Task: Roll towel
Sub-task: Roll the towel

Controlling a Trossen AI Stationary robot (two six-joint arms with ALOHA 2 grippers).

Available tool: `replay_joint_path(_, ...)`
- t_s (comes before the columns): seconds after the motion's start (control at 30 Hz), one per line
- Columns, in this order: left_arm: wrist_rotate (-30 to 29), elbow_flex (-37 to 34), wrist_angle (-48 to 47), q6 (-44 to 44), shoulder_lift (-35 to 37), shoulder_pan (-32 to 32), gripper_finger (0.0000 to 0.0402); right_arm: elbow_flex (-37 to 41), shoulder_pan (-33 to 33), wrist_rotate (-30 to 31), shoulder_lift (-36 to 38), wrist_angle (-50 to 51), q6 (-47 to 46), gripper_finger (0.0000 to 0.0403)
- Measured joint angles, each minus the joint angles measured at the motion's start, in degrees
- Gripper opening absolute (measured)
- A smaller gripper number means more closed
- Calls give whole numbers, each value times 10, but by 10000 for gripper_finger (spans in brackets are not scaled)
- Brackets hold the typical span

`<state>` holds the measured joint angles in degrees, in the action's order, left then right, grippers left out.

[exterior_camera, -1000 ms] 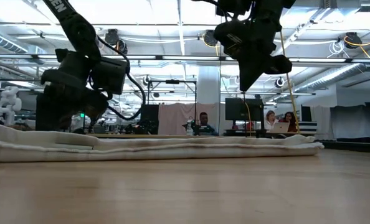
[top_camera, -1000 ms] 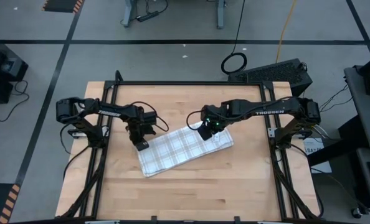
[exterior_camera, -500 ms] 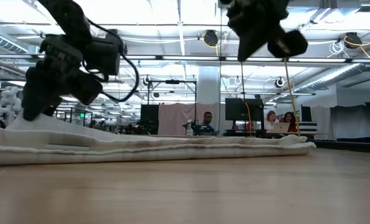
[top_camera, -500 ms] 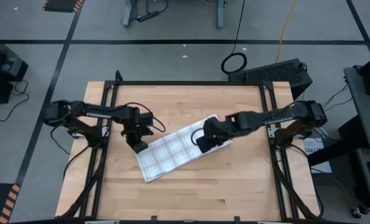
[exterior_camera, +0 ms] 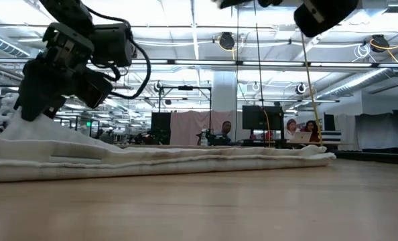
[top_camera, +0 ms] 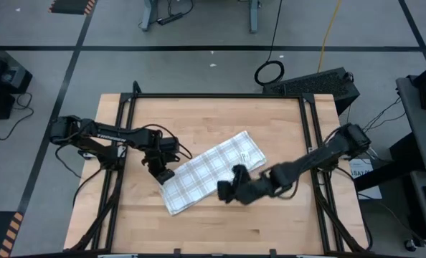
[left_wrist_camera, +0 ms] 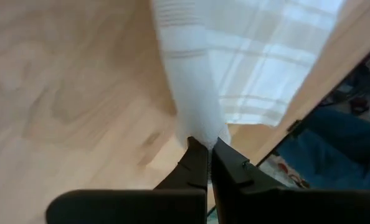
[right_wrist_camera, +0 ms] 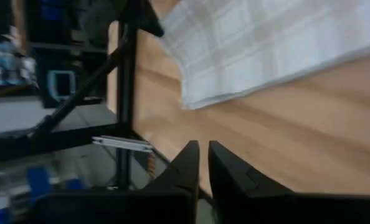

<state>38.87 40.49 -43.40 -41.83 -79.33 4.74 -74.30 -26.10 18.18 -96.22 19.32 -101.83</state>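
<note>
The towel [top_camera: 211, 172], white with a tan-grey check, lies flat and slanted on the middle of the wooden table, its right end toward the far side. My left gripper [top_camera: 163, 174] is shut on the towel's left end, which it has raised in a small tent [exterior_camera: 21, 127]. My right gripper [top_camera: 223, 192] hovers above the table beside the towel's near long edge [right_wrist_camera: 235, 87], its fingers [right_wrist_camera: 188, 158] together and touching nothing. In the low view it shows only at the top [exterior_camera: 319, 13]. My left gripper pinches the towel's far left corner [left_wrist_camera: 197, 127] between its two fingertips. The fingers come slanting down from the table's far side. The cloth rises in a narrow ridge to the fingers, drawn up off the wood, while the rest of the towel [left_wrist_camera: 266, 56] lies on the table.
A black metal frame [top_camera: 134, 100] runs along the table's left, right and far sides. Bare wood [top_camera: 220, 229] lies between the towel and the near edge. People sit at desks [exterior_camera: 299, 130] in the room beyond.
My right gripper has swung from above the towel's right end across to the near side, rolling as it went. My left gripper has risen with the towel's left corner, which now stands tented off the table. The towel's right end has slid toward the far edge.
</note>
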Motion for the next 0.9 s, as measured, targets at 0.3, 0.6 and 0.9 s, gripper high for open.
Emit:
replay_joint_path(0.3,0,0,58,-29,0,-20,2,-1,-7,57,-176,-320,-49,76)
replay_joint_path(0.6,0,0,56,16,8,-21,2,-116,37,-8,-282,-280,-23,5)
replay_joint_path(0.9,-2,1,75,36,8,-21,7,-147,67,-28,-288,-189,-23,1)
